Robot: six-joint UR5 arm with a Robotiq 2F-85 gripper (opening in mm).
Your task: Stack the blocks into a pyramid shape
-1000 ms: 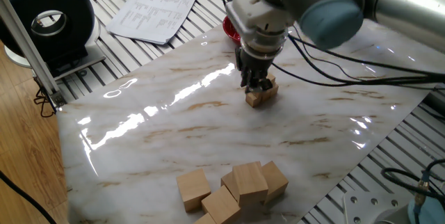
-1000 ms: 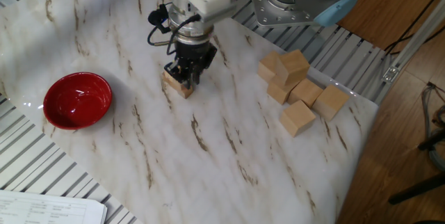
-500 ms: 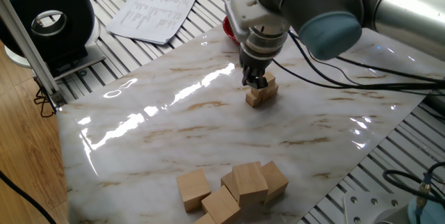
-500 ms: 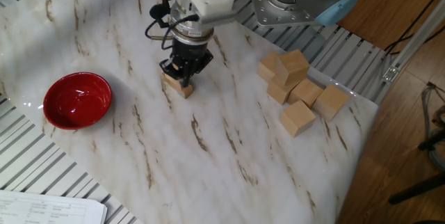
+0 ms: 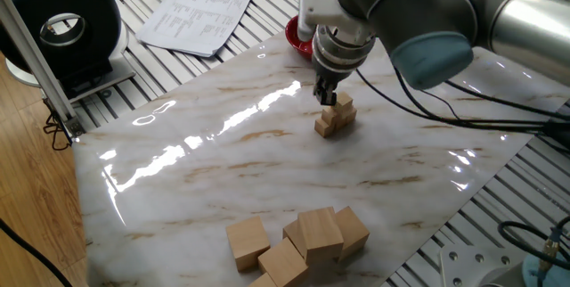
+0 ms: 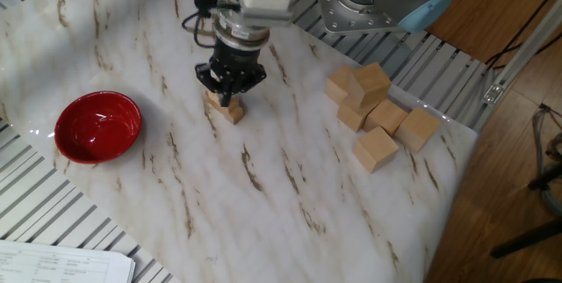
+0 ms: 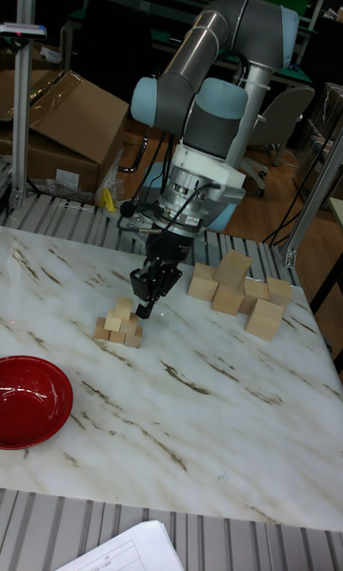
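While a second ago the gripper (image 5: 328,98) sat right down over the little pile, its fingers around the top cube, it has now lifted clear and hangs just above it with nothing between its fingers; whether the fingers stand parted or together I cannot tell from here. The blocks (image 7: 118,322) are left behind as a small stepped heap on the marble sheet (image 6: 290,204), toward the edge nearest the red bowl (image 6: 97,126), and the heap has not shifted. From the tall fixed view it reads as a wider bottom row with fewer cubes above and one on top; from one fixed view the pile (image 5: 336,116) looks narrower and its far side is hidden.

The bowl rests near the sheet's edge, apart from the heap. Well away, close to the opposite edge, lies a loose cluster of much bigger wooden cubes (image 6: 378,107), some leaning on each other, unchanged. Printed papers (image 5: 198,11) lie on the slatted table beyond the sheet, with a black round device (image 5: 62,27) further off. Black cables (image 5: 463,100) trail from the arm's wrist over the sheet's far corner
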